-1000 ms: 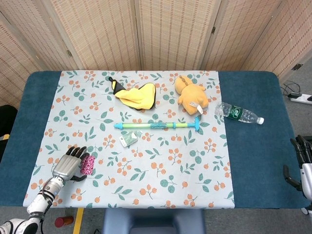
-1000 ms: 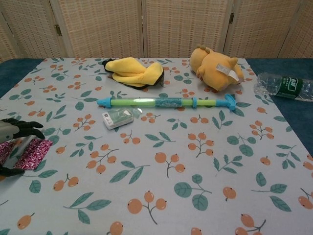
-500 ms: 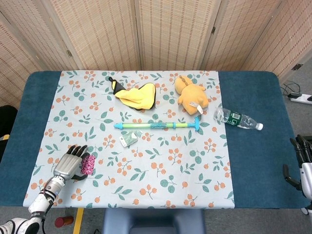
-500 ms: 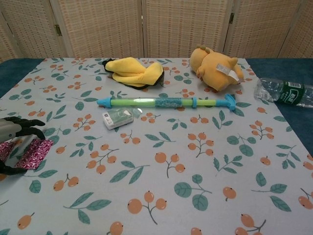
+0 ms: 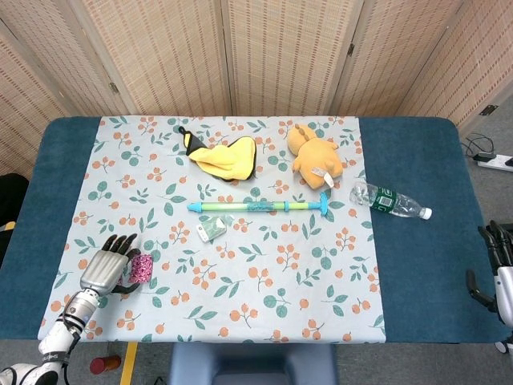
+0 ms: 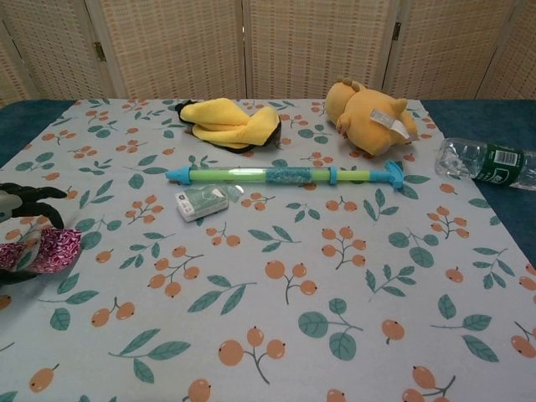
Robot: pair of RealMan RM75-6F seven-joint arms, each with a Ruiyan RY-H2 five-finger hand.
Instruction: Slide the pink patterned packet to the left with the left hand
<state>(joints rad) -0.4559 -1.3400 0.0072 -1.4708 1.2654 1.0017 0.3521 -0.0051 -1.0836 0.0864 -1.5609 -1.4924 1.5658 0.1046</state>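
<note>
The pink patterned packet (image 5: pixel 143 269) lies near the front left of the floral cloth (image 5: pixel 240 281), bunched up with one edge raised. My left hand (image 5: pixel 103 270) rests against its left side. The fingers stretch out above the packet and the thumb lies below it, so the packet sits in the crook between them. In the chest view the packet (image 6: pixel 48 249) shows at the far left edge, with the dark fingers (image 6: pixel 29 198) of the left hand just above it. My right hand (image 5: pixel 497 269) hangs off the table's right edge, holding nothing, with its fingers apart.
A blue-green water pump toy (image 5: pixel 260 207) lies across the middle, with a small clear packet (image 5: pixel 211 231) in front of it. A yellow cloth (image 5: pixel 224 155) and an orange plush (image 5: pixel 317 157) sit further back. A plastic bottle (image 5: pixel 390 201) lies on the blue tabletop at the right.
My left hand has moved left with the packet, which has bunched up from flat. The bottle has rolled a little toward the front. The right hand has not moved.
</note>
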